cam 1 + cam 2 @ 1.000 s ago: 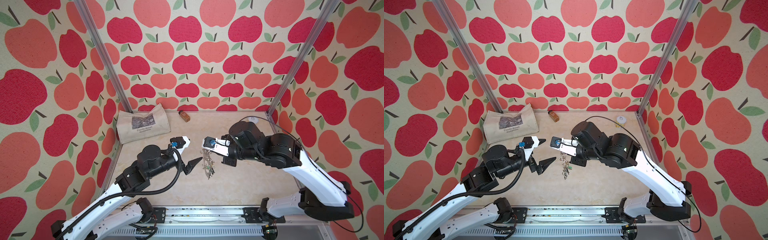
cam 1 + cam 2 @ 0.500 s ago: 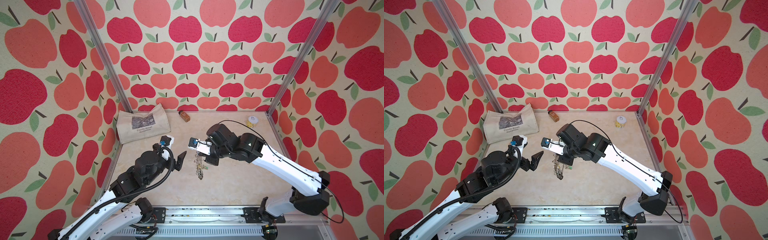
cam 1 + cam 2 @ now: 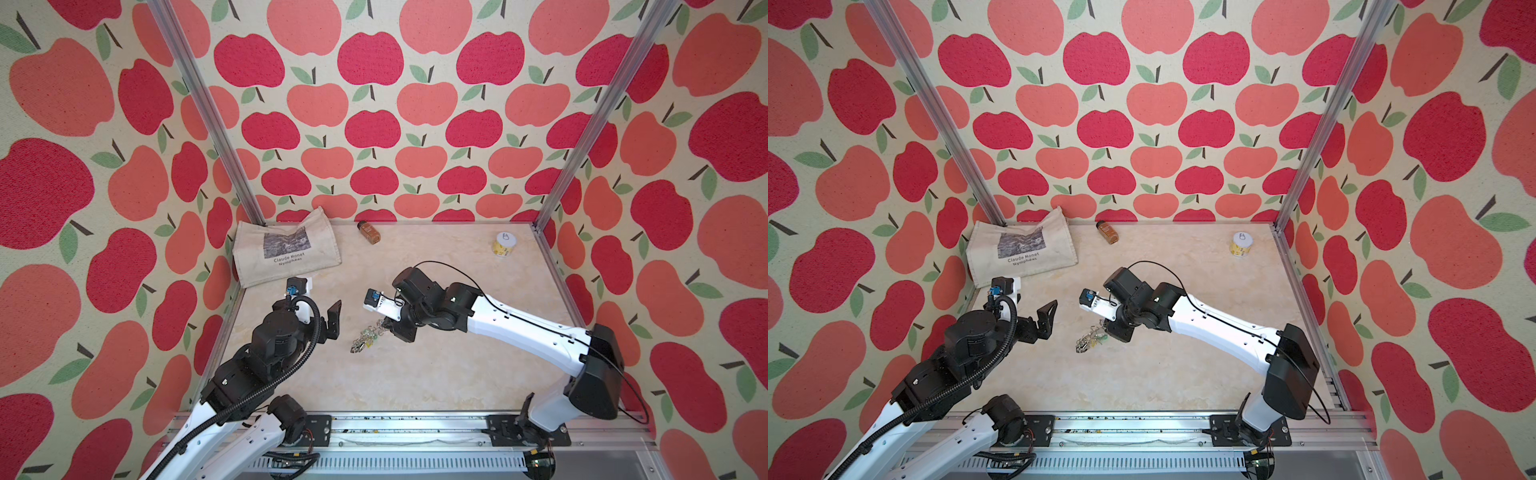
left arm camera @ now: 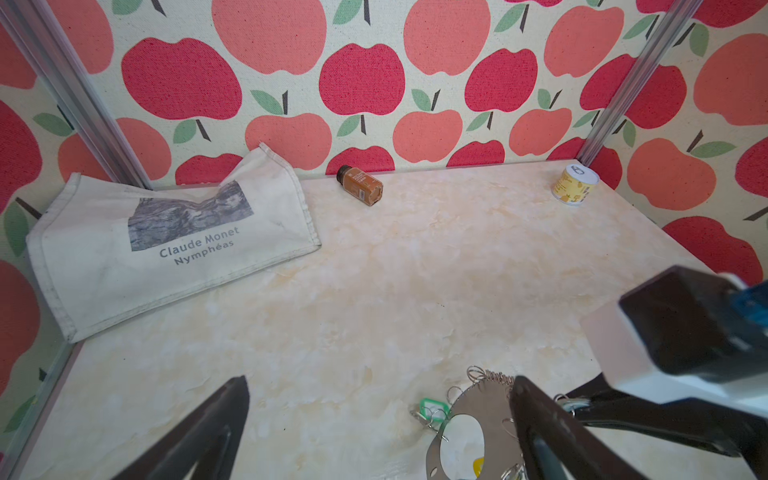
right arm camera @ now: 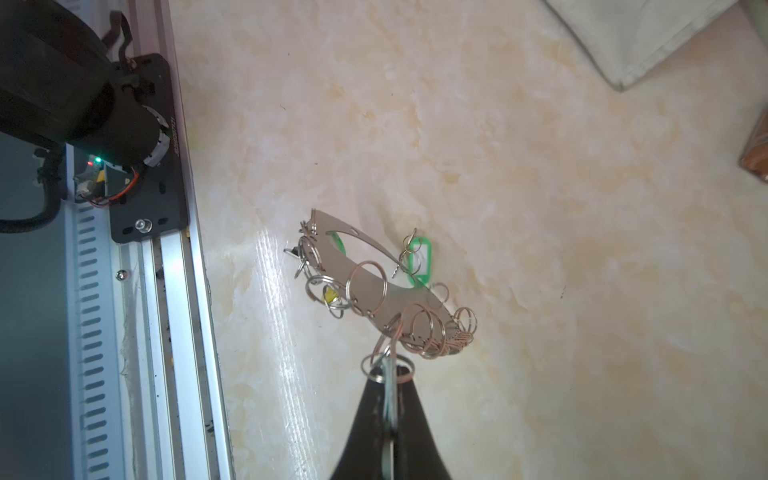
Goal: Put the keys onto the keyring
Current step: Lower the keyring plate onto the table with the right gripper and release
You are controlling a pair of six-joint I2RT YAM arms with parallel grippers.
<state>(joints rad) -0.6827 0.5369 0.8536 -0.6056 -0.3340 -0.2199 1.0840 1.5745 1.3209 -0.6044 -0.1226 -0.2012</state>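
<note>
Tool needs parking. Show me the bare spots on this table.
Bare: the back strip between spice bottle and can; the front stretch between keyring and front rail. Crowded: the centre, where the right gripper pinches the pale key tag beside the open left gripper; tote bag fills the back-left corner.

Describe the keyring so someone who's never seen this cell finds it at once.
Start at the beige table, then the right gripper near its middle. The keyring is right at its tip: a flat grey metal plate with a big oval hole and silver split rings along one edge, unlike the cloth bag, brown jar and yellow can at the back.
</note>
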